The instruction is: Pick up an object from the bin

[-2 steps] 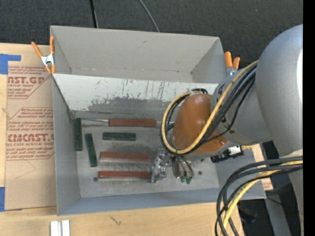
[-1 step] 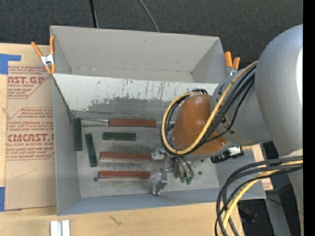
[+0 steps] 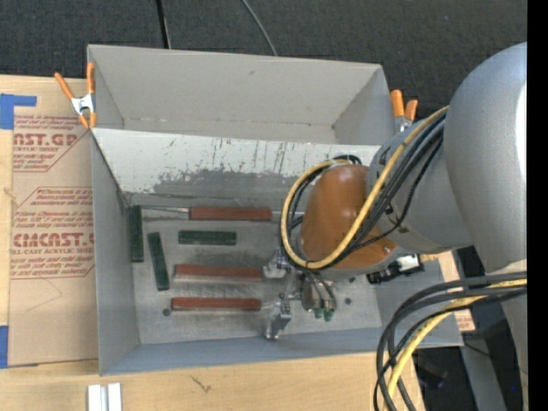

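- Apparently the nearest thing to pick is the lowest reddish-brown bar [image 3: 216, 304]. It lies flat near the front of the bin floor, and its right end is just beside the end effector [image 3: 276, 298].
- We see the end effector with its two metal fingertips [image 3: 276, 324] spread apart and nothing between them, so it is open and holds no thing. We judge it is low over the floor, at the right ends of the bars.
- A second reddish-brown bar [image 3: 218, 272] lies parallel just behind the first one, so a grasp at the end must take care not to catch both.
- A third reddish-brown bar [image 3: 227, 215] rests further back, near the foot of the sloped wall.
- Three dark green bars [image 3: 207, 238] [image 3: 158, 261] [image 3: 136, 234] lie to the left, well apart from the end effector.
- All the bars lie flat and separated on the floor of the grey bin [image 3: 231, 92], which should make a grasp across one bar easier.
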`<action>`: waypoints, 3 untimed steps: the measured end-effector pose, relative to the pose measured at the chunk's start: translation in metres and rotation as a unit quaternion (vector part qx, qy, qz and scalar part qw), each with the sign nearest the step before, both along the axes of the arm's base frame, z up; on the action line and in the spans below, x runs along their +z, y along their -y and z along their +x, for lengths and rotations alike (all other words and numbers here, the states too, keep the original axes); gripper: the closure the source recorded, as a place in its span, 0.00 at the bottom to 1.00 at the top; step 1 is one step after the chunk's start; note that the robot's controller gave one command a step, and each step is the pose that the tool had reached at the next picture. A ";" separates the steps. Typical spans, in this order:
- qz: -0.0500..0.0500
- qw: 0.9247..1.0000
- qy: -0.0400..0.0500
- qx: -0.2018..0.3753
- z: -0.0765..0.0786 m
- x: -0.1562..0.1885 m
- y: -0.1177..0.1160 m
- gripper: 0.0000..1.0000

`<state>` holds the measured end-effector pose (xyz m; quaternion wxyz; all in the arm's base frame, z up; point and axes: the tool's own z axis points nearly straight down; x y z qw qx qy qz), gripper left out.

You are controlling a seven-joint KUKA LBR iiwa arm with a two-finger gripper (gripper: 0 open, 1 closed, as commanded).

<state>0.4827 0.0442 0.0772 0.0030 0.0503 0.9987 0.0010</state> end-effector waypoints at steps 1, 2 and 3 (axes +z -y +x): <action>0.001 1.000 0.006 -0.001 0.020 -0.001 -0.053 1.00; 0.001 1.000 0.006 -0.001 0.020 -0.001 -0.053 1.00; 0.000 1.000 -0.001 0.019 0.033 0.148 -0.047 1.00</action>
